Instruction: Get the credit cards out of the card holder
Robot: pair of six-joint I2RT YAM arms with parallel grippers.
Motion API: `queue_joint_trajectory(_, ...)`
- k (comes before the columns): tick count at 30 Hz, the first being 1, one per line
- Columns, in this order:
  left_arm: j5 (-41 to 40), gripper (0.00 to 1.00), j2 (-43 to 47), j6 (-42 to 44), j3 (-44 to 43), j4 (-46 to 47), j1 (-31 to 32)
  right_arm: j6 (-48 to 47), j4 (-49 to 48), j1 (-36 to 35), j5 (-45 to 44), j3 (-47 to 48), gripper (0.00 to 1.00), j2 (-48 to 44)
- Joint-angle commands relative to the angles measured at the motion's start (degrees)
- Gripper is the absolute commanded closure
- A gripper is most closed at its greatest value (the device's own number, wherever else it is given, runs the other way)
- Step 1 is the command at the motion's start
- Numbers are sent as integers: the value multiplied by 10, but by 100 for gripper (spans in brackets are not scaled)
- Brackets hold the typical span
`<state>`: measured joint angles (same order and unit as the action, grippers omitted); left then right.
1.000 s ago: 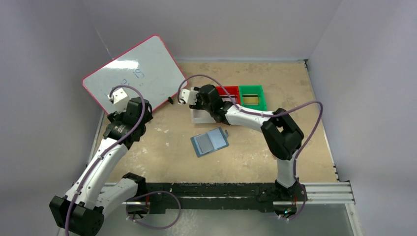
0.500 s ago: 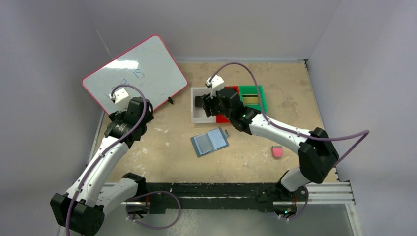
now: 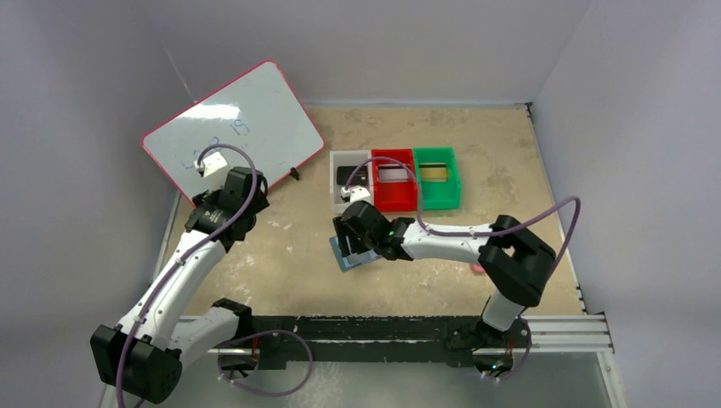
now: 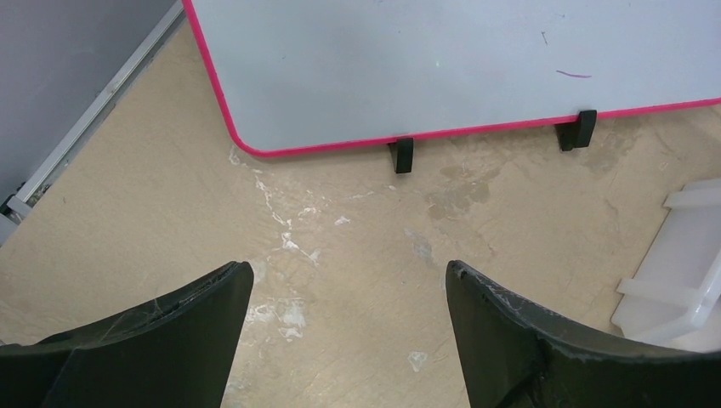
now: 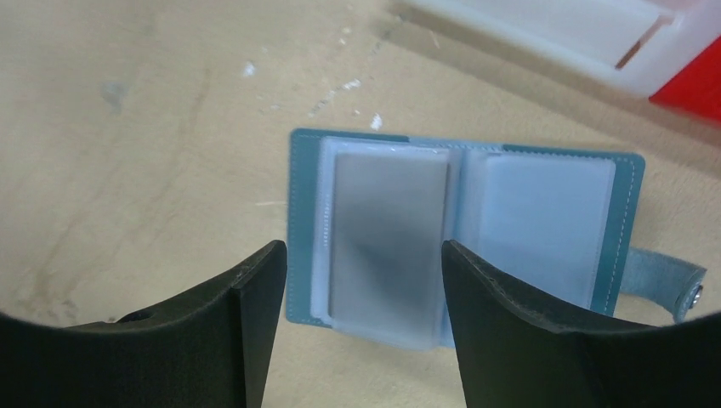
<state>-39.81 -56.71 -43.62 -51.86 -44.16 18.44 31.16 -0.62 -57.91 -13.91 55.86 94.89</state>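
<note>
Tan, scuffed surface (image 3: 281,255) walled in pale grey, seen from the top camera; a pink-rimmed whiteboard (image 3: 234,127) leans at the far left; three bins stand side by side at the far middle: a white bin (image 3: 337,197) with a black card (image 3: 351,175), a red bin (image 3: 394,201) with a silvery card (image 3: 392,173), a green bin (image 3: 438,199) with a gold card (image 3: 434,172); the card holder (image 3: 340,257) lies open just in front of the white bin, partly hidden under the right end effector (image 3: 350,246); the left end effector (image 3: 252,182) hangs near the whiteboard's lower edge, well apart from the holder

Left wrist view: the fingers stand wide apart with nothing between them, above bare surface; the whiteboard's two black feet (image 4: 403,155) rest on it; a corner of the white bin shows at right

Right wrist view: the jaws are parted and grip nothing, poised above the open holder; a grey card (image 5: 387,229) sits in its left pocket; the right pocket (image 5: 544,225) looks pale blue; the closing tab (image 5: 672,285) sticks out to the right
</note>
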Motion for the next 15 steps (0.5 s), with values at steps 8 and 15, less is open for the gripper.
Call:
queue_joint_trajectory(8, -1, 16, -6, 15, -2, 19, -3, 49, 81, -28, -81, 46, 32, 71)
queue_joint_trajectory(15, 4, 17, -11, 18, -2, 20, -3, 72, 70, -28, -61, 36, 41, 67)
